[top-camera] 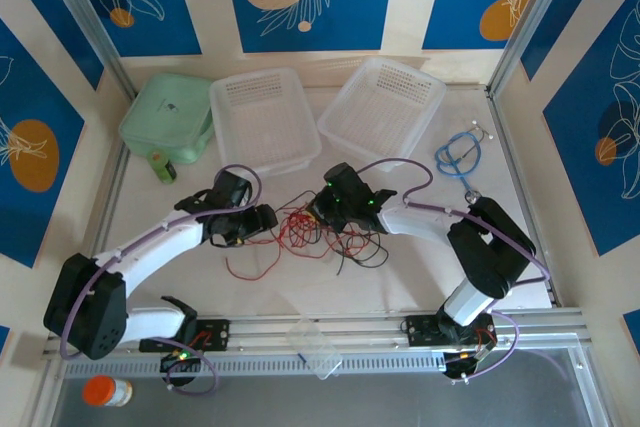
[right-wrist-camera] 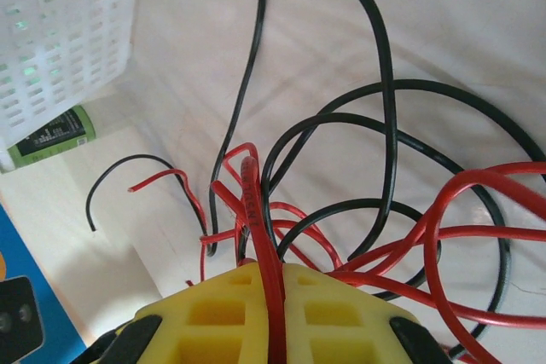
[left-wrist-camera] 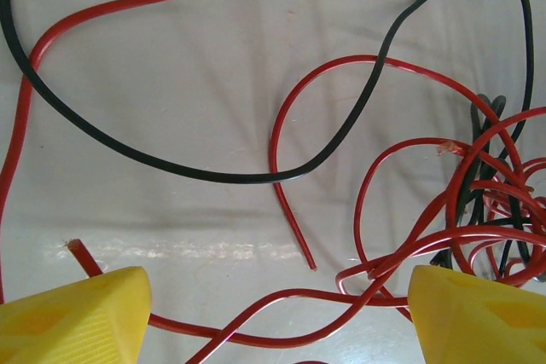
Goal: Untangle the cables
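White table (top-camera: 420,267) – right gripper (right-wrist-camera: 273,291) pinches a red strand of the cables (top-camera: 310,232), likely anchoring it; left gripper (left-wrist-camera: 277,313) spread wide – ready to pull.

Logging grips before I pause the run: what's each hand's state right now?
Left hand: open, holding nothing.
Right hand: closed on a red cable.

1. The cables (top-camera: 312,232) lie on the table (top-camera: 420,277), reaching from the left gripper (top-camera: 262,219) fingers to beneath the right gripper (top-camera: 318,209) fingers.
2. Left wrist view: strands cross between the spread fingers (left-wrist-camera: 77,317); the densest tangle lies just ahead of the right-hand finger.
3. Right wrist view: one strand runs out from between the touching fingers (right-wrist-camera: 213,304); a basket (right-wrist-camera: 51,31) lies ahead-left.
4. A looped cable (top-camera: 458,155) lies well right of the right fingers.
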`<state>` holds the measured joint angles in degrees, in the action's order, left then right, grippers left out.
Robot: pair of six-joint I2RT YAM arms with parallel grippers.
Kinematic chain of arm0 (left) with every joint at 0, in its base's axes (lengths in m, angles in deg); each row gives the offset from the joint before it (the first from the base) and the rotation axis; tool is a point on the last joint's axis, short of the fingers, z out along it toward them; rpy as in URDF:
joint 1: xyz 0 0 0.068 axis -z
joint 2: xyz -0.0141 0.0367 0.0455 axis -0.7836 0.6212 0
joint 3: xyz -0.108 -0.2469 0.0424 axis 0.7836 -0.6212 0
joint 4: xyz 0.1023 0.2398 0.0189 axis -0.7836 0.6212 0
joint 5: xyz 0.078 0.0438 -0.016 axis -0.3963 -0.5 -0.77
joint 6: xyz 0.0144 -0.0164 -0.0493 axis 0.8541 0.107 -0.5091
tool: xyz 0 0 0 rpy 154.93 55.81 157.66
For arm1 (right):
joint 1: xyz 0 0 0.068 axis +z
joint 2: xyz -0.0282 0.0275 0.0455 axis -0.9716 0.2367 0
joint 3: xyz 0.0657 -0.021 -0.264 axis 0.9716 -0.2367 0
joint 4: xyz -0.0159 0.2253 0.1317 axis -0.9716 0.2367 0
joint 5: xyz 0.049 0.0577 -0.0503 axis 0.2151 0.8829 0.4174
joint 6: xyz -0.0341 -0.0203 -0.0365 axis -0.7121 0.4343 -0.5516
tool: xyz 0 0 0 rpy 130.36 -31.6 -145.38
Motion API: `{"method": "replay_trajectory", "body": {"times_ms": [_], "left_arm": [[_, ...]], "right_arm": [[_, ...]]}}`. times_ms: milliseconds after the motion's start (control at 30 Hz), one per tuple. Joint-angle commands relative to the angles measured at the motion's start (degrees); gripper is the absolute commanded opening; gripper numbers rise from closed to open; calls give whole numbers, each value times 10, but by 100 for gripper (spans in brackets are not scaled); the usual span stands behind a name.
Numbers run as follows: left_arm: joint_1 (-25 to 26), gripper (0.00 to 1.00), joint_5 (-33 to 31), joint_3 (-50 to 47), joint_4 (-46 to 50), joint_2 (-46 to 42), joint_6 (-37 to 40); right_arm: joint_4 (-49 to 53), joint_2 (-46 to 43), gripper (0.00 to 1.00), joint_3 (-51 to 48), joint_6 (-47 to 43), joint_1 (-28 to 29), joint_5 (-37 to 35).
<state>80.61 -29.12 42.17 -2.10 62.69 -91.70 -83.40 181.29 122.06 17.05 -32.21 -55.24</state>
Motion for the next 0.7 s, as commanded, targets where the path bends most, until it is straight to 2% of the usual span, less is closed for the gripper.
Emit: {"method": "replay_trajectory", "body": {"times_ms": [0,167,267,400,500,667], "left_arm": [[5,79,-2,-3,44,-38,-18],[5,83,-78,51,176,-100,7],[5,83,-71,72,217,-97,15],[7,76,12,18,158,-78,-13],[10,75,41,-41,86,-77,-51],[11,75,15,-85,0,-90,-97]], "right_arm": [[-7,-14,0,-1,5,-4,-8],[-9,-8,0,-5,3,-2,-17],[-18,-4,0,-7,6,0,-18],[-23,3,0,-2,3,2,-16],[-24,6,0,0,2,4,-15],[-28,9,0,-2,0,5,-13]]}}
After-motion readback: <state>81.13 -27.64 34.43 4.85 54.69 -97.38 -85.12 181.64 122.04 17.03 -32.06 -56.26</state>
